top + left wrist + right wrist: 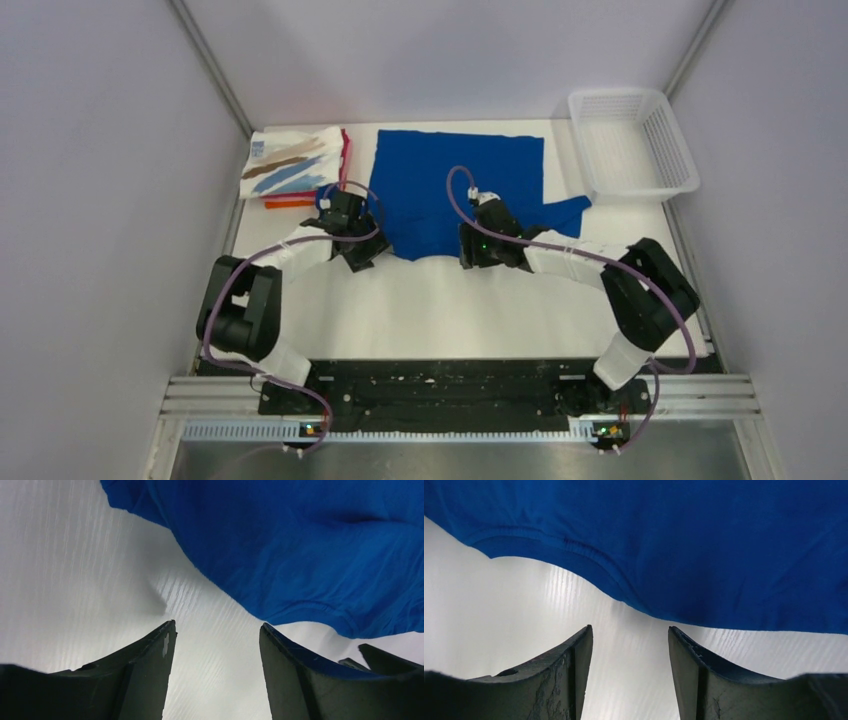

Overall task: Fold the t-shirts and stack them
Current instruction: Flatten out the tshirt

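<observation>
Top external view: the blue t-shirt (460, 185) is seen spread flat on the white table (450, 310), just beyond both sets of fingertips.
Left gripper (217, 625): the fingers are held apart and nothing is gripped; bare table is seen in the gap. The blue shirt's near edge lies just ahead of the tips and to their right, untouched.
Right gripper (629, 628): the fingers are likewise spread, with nothing grasped. A curved, stitched edge of the blue shirt is seen just ahead of the tips, apart from them.
Folded stack: a white t-shirt (295, 160) with brown and blue streaks is laid on top, with red cloth (346, 150) and orange cloth (288, 203) showing at its edges. It is placed beyond the left fingers and to their left.
Basket (690, 172): white mesh, set well beyond the right fingers and to their right.
</observation>
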Controlling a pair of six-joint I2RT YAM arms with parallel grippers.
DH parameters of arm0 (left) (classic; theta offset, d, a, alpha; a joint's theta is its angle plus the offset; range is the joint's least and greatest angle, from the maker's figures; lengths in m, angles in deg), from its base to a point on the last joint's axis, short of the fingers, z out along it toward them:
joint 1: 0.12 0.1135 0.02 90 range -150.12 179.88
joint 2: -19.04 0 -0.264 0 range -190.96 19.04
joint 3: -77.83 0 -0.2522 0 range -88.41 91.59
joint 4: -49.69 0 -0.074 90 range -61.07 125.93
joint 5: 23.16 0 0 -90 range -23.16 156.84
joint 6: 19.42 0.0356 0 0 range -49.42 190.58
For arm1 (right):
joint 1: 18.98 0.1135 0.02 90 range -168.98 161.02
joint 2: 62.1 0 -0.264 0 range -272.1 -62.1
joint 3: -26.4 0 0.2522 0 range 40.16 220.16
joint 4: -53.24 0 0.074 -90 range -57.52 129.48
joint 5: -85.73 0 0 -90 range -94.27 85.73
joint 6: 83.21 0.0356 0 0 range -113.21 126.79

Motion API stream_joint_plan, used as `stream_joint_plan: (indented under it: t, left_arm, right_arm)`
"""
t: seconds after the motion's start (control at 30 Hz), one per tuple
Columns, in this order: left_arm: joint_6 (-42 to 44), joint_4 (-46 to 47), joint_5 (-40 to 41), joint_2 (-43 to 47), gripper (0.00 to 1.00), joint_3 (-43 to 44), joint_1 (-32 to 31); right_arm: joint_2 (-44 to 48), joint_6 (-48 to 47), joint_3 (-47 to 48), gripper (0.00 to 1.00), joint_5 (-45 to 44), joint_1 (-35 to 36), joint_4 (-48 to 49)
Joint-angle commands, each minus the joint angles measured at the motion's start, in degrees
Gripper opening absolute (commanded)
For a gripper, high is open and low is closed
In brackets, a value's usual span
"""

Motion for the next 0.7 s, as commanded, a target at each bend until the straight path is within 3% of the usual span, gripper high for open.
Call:
stream_joint_plan:
  t: [0.0,0.2,0.4,0.53,0.67]
  left_arm:
    - [-3.54,6.14,0.96,-3.39,0.65,2.49,0.19]
    - [-5.46,7.58,1.16,-7.94,0.57,4.43,0.16]
    - [-5.61,7.43,2.04,-11.38,0.48,6.99,0.22]
    - [-5.72,7.62,1.35,-11.57,0.30,7.12,0.08]
    - [-5.66,7.30,2.16,-11.49,0.05,7.41,0.09]
  right_arm:
    - [-3.98,3.89,0.93,0.55,-6.71,1.95,6.20]
    - [-6.80,6.18,0.15,0.53,-13.51,2.08,8.21]
    - [-8.95,7.07,-0.33,0.49,-12.47,2.23,10.48]
    - [-7.86,7.23,-0.80,0.31,-12.47,2.96,10.50]
    - [-6.29,6.97,-1.43,0.05,-13.79,3.95,10.54]
